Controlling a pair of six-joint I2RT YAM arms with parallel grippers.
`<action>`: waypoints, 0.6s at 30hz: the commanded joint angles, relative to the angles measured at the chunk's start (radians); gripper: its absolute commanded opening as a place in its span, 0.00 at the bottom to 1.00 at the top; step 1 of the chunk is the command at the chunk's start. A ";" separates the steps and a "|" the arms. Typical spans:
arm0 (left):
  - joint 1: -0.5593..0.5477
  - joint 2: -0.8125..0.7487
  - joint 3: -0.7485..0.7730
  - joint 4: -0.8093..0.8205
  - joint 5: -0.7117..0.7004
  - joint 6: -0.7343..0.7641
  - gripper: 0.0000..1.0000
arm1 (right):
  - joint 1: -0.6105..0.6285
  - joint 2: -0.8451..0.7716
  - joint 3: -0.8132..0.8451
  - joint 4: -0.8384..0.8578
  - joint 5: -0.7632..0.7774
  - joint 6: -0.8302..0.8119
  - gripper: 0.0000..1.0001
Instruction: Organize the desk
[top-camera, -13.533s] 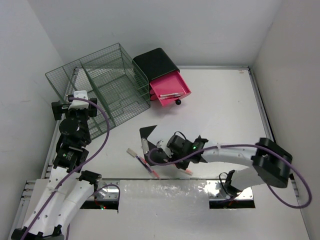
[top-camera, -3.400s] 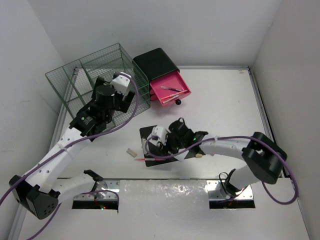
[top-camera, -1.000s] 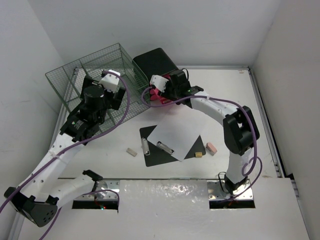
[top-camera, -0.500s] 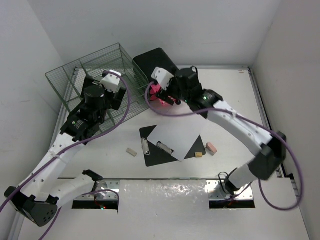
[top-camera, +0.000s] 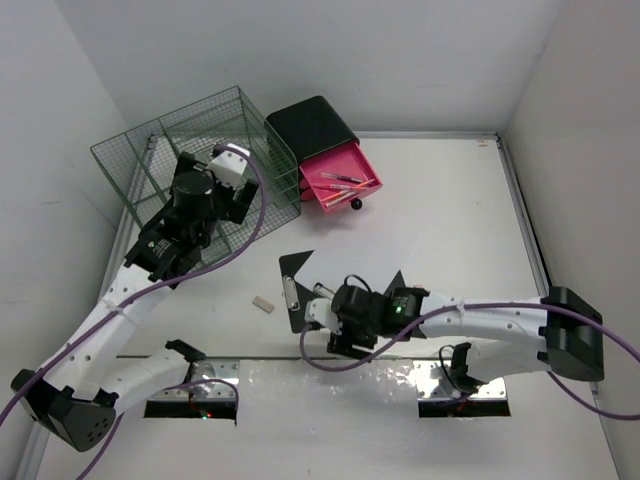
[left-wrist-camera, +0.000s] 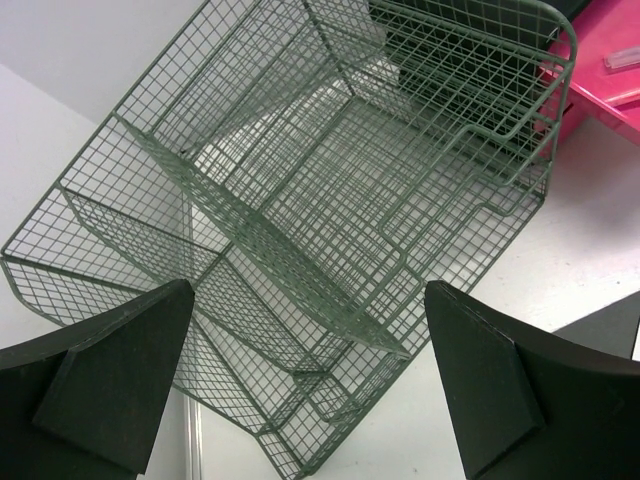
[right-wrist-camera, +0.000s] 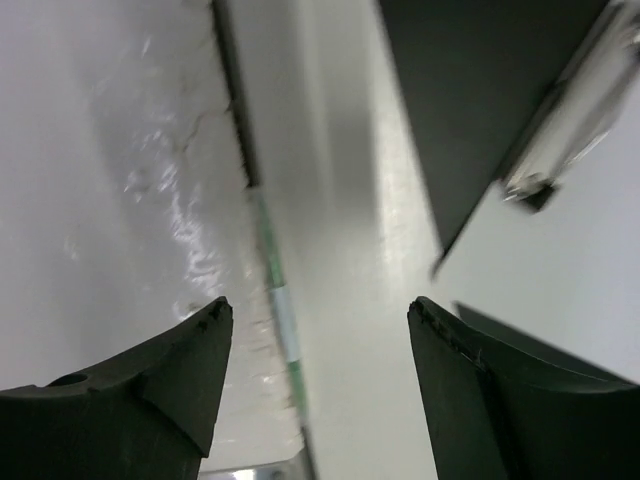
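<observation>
The white desk (top-camera: 450, 220) carries a black clipboard (top-camera: 296, 268), largely covered by my right arm in the top view. My right gripper (top-camera: 338, 340) hangs open and empty by the desk's near edge. In its wrist view the gripper (right-wrist-camera: 318, 310) frames a blurred green-and-white pen (right-wrist-camera: 282, 318) lying along the front seam, with the clipboard (right-wrist-camera: 470, 90) and its metal clip (right-wrist-camera: 575, 105) at upper right. My left gripper (top-camera: 215, 185) is wide open above the green wire rack (top-camera: 190, 150). The left wrist view shows the gripper (left-wrist-camera: 308, 295) empty over the rack (left-wrist-camera: 330, 190).
A black box with an open pink drawer (top-camera: 340, 180) holding pens stands behind the clipboard, next to the rack; the drawer's corner (left-wrist-camera: 610, 60) shows in the left wrist view. A small beige eraser (top-camera: 262, 303) lies left of the clipboard. Crinkled clear film (top-camera: 330, 385) covers the front edge.
My right arm has swung from the pink drawer back down to the near edge beside the clipboard, jaws open. The left arm has shifted farther over the rack.
</observation>
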 joint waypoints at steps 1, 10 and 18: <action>0.010 -0.008 0.010 0.041 0.018 -0.004 1.00 | 0.054 -0.012 -0.033 -0.020 0.034 0.119 0.69; 0.010 -0.035 -0.003 0.034 0.014 0.002 1.00 | 0.105 0.101 -0.080 0.027 0.137 0.149 0.60; 0.012 -0.055 -0.005 0.028 0.001 0.007 0.99 | 0.104 0.152 -0.128 0.081 0.171 0.180 0.53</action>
